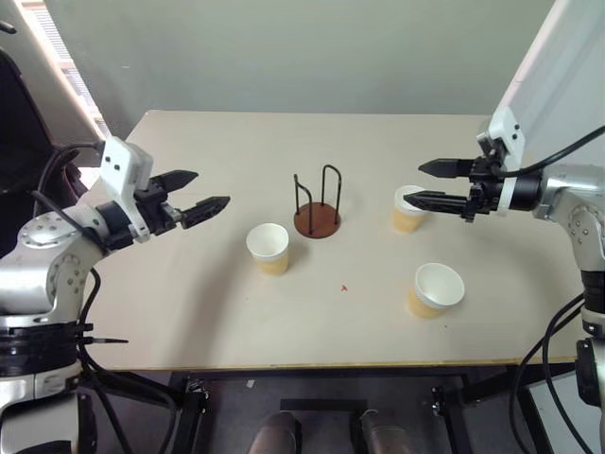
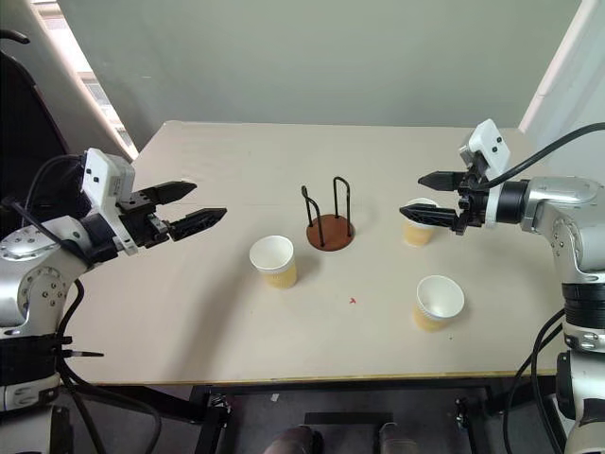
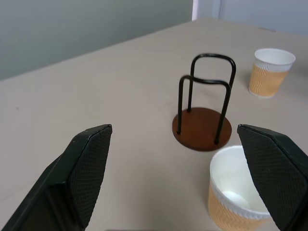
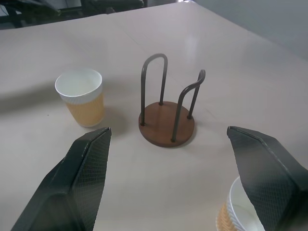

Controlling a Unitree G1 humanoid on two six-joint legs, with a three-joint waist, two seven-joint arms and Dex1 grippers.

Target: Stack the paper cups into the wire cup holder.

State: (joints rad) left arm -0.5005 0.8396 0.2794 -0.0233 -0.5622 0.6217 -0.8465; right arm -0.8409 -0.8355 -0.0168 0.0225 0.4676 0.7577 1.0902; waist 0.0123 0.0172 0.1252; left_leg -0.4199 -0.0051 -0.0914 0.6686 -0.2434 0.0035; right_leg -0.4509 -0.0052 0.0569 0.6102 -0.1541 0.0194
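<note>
Beige tabletop [image 1: 217, 312], all task items on it. Wire cup holder [image 1: 317, 210] upright near table centre: reddish-brown disc base, two black wire loops standing, nothing inside. Three paper cups, all upright, mouths up, none stacked, none touching each other or the holder. Left cup [image 1: 268, 248] just beside the holder, on its near-left side. Far right cup [image 1: 408, 208] to the right of the holder, about level with it. Near right cup [image 1: 436, 289] closer to the front edge, apart from the other two. Small red mark [image 1: 344, 287] on the table between left cup and near right cup.

Left gripper [image 1: 194, 194] raised over the left part of the table, pointing in toward the holder, fingers spread wide, nothing between them. Well apart from the left cup.

Right gripper [image 1: 430, 183] raised on the right side, pointing in toward the holder, fingers spread wide, holding nothing. Lower finger overlaps the far right cup's rim in the head views; contact not clear.
</note>
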